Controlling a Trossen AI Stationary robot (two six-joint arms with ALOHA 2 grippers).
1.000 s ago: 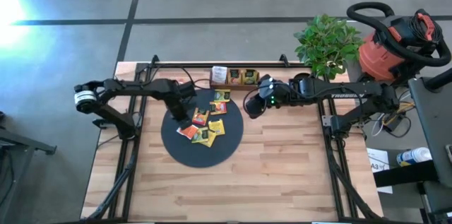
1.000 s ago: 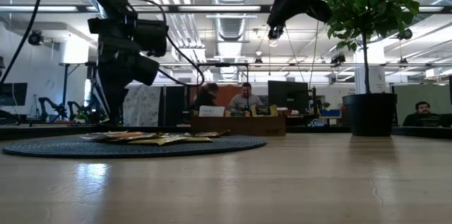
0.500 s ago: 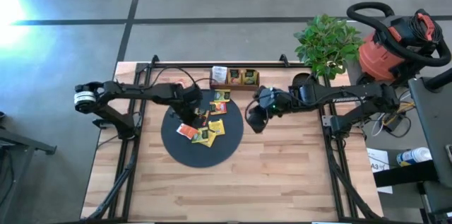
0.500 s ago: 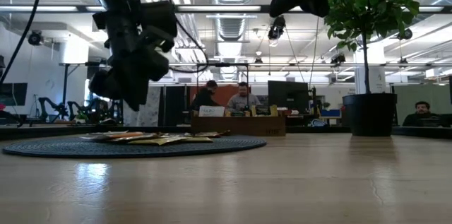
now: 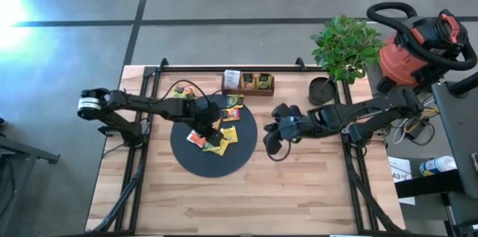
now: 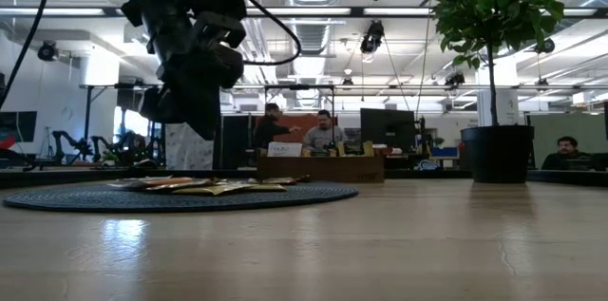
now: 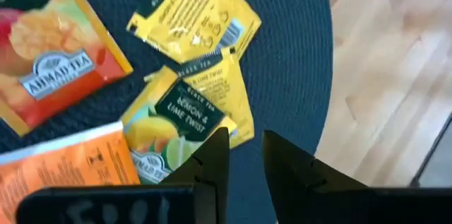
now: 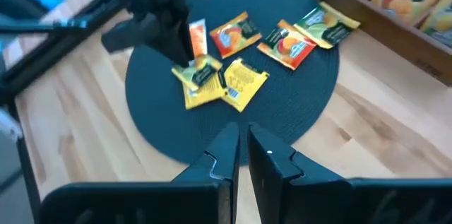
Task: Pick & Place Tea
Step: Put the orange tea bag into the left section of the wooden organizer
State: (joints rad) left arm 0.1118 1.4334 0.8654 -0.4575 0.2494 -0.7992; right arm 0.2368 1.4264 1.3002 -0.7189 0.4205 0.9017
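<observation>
While the left gripper (image 5: 211, 134) hovers over the black disc (image 5: 239, 161), its fingers slightly parted and empty, the tea packets (image 5: 221, 128) lie flat just beneath it.

Seen from the left wrist, a yellow-green lemon packet (image 7: 185, 126) sits just off the fingertips, its long axis running toward 1 o'clock; beside it lie a yellow packet (image 7: 194, 18) and an orange-red one (image 7: 53, 61), all glossy printed squares on woven matting. The right gripper (image 5: 272, 139), fingers pressed together, hangs over bare wooden table (image 5: 299, 185) at the disc's 3 o'clock.
</observation>
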